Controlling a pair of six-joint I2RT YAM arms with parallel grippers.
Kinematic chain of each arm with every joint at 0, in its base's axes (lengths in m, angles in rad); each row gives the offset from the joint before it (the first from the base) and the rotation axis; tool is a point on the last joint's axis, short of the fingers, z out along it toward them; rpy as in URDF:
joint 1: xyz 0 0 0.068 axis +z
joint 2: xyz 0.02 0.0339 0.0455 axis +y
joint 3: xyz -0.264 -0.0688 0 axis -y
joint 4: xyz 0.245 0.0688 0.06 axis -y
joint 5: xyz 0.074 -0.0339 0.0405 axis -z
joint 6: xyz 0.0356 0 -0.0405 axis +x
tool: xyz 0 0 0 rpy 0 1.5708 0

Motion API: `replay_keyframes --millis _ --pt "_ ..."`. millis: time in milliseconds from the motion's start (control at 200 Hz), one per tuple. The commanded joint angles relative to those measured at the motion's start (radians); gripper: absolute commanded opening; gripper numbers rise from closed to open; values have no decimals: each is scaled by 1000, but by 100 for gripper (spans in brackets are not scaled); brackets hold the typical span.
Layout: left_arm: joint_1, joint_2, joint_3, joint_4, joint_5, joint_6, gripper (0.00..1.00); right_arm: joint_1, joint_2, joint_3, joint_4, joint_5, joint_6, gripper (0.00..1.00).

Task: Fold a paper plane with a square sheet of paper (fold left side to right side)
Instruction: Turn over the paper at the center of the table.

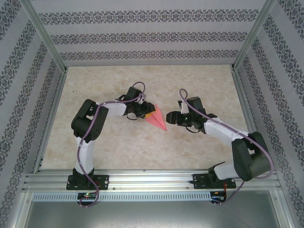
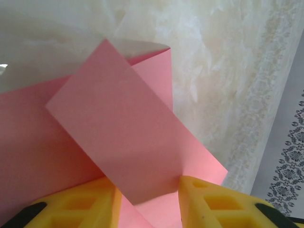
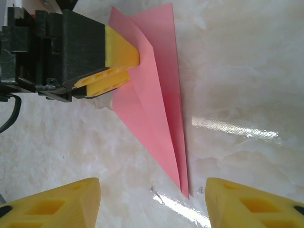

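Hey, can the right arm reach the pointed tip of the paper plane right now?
Probably yes. The right gripper is open, and the paper plane lies on the table with its tip between that gripper's fingers, nothing in the way. The left gripper pinches only the wide end.

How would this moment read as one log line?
step: folding | pink paper: creased to a point | left fingers: astride its flap | right fingers: open, near tip, not touching
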Motion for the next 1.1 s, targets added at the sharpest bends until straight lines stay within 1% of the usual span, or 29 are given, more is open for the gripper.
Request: replay_keyframes --millis 0,210,320,380,440,505,550,600,620,724,809,949,1094 --pt "-19 24 30 54 13 -24 36 -17 -30 -14 8 -22 6 61" --pt "-23 8 35 97 22 -37 22 -39 -59 -53 89 -72 49 61" --pt "-23 -25 24 100 19 -28 18 -57 -90 -81 149 -106 75 62" --pt "-22 -51 14 100 17 -26 16 -64 -116 -96 178 -111 90 64" --pt "-22 -88 -2 102 16 -28 14 -73 -151 -110 207 -116 103 68" --pt "-24 -139 -18 102 12 -24 12 -81 -197 -118 221 -112 108 74" --pt "-23 -177 -21 87 4 -14 10 -86 -228 -120 224 -106 111 82" --pt "-24 -218 -27 72 -2 -5 8 -92 -260 -123 229 -99 122 95" --pt "-23 -235 -30 67 -6 -2 8 -95 -273 -124 233 -100 130 98" --pt "-23 -331 -53 63 -20 8 6 -106 -331 -126 250 -125 166 98" --pt "-23 -407 -85 77 -33 10 6 -111 -358 -117 257 -178 185 98" --pt "-23 -531 -152 138 -35 0 6 -112 -347 -97 297 -315 219 98" --pt "-22 -644 -204 193 -15 9 6 -109 -292 -109 463 -472 309 98"
